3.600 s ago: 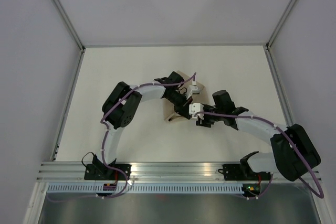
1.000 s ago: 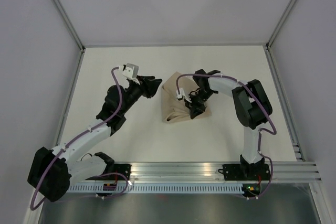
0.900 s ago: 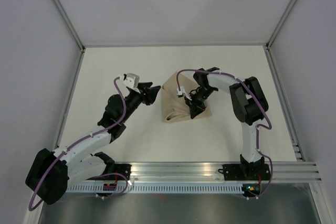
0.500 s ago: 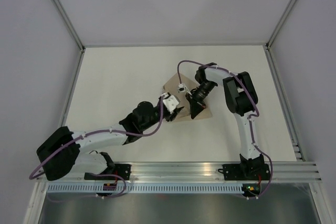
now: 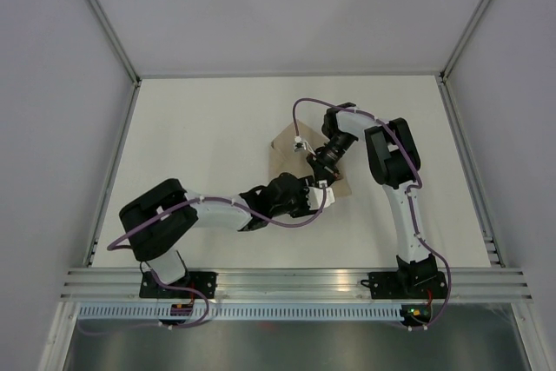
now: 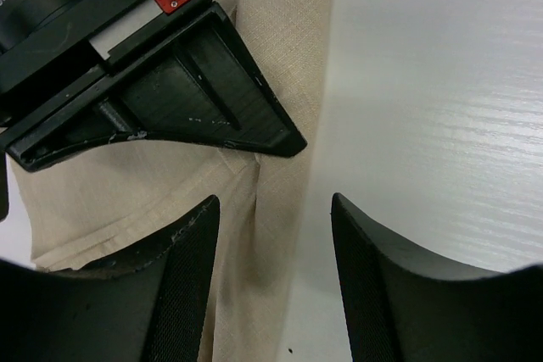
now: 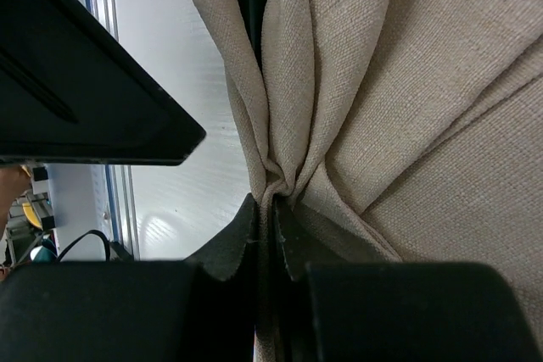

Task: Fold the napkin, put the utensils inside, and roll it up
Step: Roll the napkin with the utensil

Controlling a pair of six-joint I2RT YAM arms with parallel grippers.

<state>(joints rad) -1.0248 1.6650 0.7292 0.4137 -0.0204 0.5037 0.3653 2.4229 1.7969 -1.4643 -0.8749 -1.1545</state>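
Holding the napkin: the right gripper [image 7: 270, 209] is clenched on a bunched pleat of the napkin [image 7: 407, 82], and creases fan out from the pinch.
Left gripper: the left gripper [image 6: 271, 243] stands released, its fingers [image 6: 182, 277] spread, with a narrow strip of the cloth's edge running up between them. Nothing is clamped, and whether the pads touch the cloth cannot be told.
Napkin's place: it lies about mid-way across the white table [image 5: 200, 128], under both wrists. It is beige, creased and partly folded over itself.
Top view only: the left arm [image 5: 217, 210] reaches in low from the near left and the right arm [image 5: 391, 154] bends down from the far side, meeting over the cloth. Only a far-left corner and a small near-right tip of the cloth show past them, and neither grip can be read here.
Left wrist view only: the right gripper's black wedge lies on the cloth just beyond the left fingers, its tip at a crease. White table surface shows to the right of the cloth's edge.
Right wrist view only: the pinch itself shows close up, with the weave of the fabric. A black flat-sided part [image 7: 76, 82] at the upper left cannot be identified.
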